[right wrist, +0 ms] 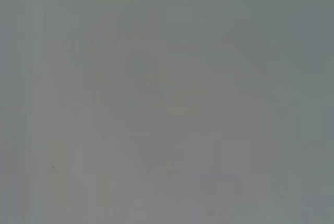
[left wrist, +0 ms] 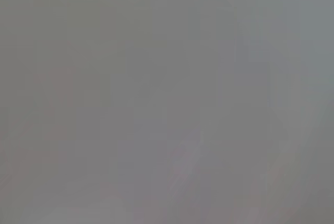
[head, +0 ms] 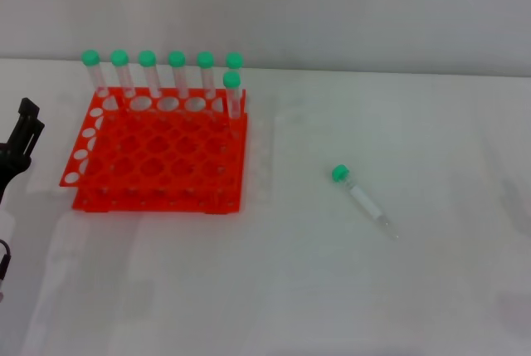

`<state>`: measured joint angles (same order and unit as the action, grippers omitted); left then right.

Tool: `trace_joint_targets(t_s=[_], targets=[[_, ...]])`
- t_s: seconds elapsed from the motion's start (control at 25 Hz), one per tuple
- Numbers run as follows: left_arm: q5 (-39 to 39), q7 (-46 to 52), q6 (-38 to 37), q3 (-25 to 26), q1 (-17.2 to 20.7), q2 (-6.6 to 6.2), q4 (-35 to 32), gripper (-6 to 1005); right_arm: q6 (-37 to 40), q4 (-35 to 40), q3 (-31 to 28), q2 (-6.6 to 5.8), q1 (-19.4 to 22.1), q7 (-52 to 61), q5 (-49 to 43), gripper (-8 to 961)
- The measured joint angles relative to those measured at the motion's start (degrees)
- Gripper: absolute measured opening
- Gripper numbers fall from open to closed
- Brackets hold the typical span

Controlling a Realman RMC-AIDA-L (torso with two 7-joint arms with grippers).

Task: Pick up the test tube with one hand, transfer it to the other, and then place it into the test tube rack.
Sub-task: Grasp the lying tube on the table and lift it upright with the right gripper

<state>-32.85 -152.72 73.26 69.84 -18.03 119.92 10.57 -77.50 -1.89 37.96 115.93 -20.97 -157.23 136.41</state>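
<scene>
Slim clear plastic test tube with green cap (head: 362,198) lies on white table (head: 431,290), right of orange-red holed rack (head: 158,161) | axis: cap far-left, tip near-right | my left pincer (head: 23,136) far left, grip state unreadable | right pincer unseen, likely nearer

Green-capped test tube (head: 363,199) flat on table, well right of orange-red test tube rack (head: 158,157).
</scene>
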Motion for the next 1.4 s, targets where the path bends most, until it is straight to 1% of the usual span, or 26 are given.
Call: trace_joint_targets(t_s=[0.12, 0.28, 0.36, 0.48, 0.52, 0.56, 0.6, 0.64, 0.72, 0.8, 0.84, 0.92, 1.04, 1.12, 1.16, 1.2, 1.28, 1.4], targets=[[-0.1, 0.0, 0.0, 0.0, 0.1, 0.01, -0.1, 893, 0.0, -0.2, 0.0, 0.0, 0.0, 1.3, 0.0, 859], [0.0, 0.0, 0.1, -0.1, 0.5, 0.01, 0.0, 893, 0.1, -0.2, 0.0, -0.14, -0.4, 6.5, -0.4, 859], [-0.1, 0.0, 0.2, -0.1, 0.7, 0.0, 0.0, 893, 0.0, 0.6, 0.0, -0.23, -0.6, 7.9, -1.9, 860], [-0.1, 0.1, 0.3, 0.0, 0.9, -0.01, 0.0, 894, -0.2, 4.3, 0.0, -0.42, -0.9, 11.8, -6.9, 860], [-0.2, 0.1, 0.3, 0.0, 1.0, -0.02, 0.0, 894, -0.2, 4.3, 0.0, -0.42, -0.9, 11.8, -6.9, 859], [-0.2, 0.1, 0.3, 0.0, 1.0, -0.03, 0.0, 894, 0.6, 8.5, 0.1, -0.79, -1.2, 18.8, -11.5, 859], [-0.2, 0.1, 0.3, 0.0, 1.1, -0.03, 0.0, 894, 1.3, 11.5, 0.1, -0.97, -1.3, 23.3, -14.2, 859], [-0.2, 0.1, 0.3, 0.0, 1.1, -0.03, 0.0, 894, 2.4, 16.2, 0.1, -1.12, -1.3, 29.7, -18.5, 859], [-0.2, 0.1, 0.3, 0.0, 1.4, -0.04, 0.0, 894, 3.6, 21.6, 0.1, -1.18, -1.3, 37.0, -23.1, 859], [-0.1, 0.1, 0.3, -0.1, 1.6, -0.01, 0.0, 894, 5.0, 32.3, 0.1, -1.19, -1.4, 51.7, -32.4, 860], [0.1, 0.1, 0.2, -0.1, 1.7, 0.01, 0.0, 894, 5.0, 35.6, 0.3, -1.19, -1.6, 56.2, -35.2, 860], [0.2, 0.1, 0.3, -0.1, 2.0, 0.02, 0.0, 894, 4.1, 45.0, 2.3, -1.2, -2.2, 65.9, -42.6, 858], [0.2, 0.1, 0.3, -0.1, 2.2, 0.03, 0.0, 894, 3.6, 57.1, 8.0, -1.26, -2.6, 77.0, -51.2, 856], [0.2, 0.1, 0.3, -0.2, 2.2, 0.04, 0.0, 893, 4.0, 67.8, 13.3, -1.18, -3.1, 88.3, -61.5, 851], [0.2, 0.1, 0.3, -0.2, 2.2, 0.05, 0.0, 893, 4.0, 70.6, 15.1, -1.1, -3.4, 91.2, -64.7, 846], [0.2, 0.1, 0.2, -0.2, 2.2, 0.05, 0.0, 893, 4.0, 75.0, 18.0, -1.01, -3.9, 96.8, -69.7, 842], [0.2, 0.1, 0.1, -0.2, 2.2, 0.06, 0.0, 893, 3.5, 83.2, 25.1, -0.86, -5.1, 107.7, -79.7, 833], [0.2, 0.1, 0.0, -0.2, 2.2, 0.06, -0.1, 893, 2.5, 90.9, 36.8, -0.79, -7.5, 120.0, -91.5, 793]])
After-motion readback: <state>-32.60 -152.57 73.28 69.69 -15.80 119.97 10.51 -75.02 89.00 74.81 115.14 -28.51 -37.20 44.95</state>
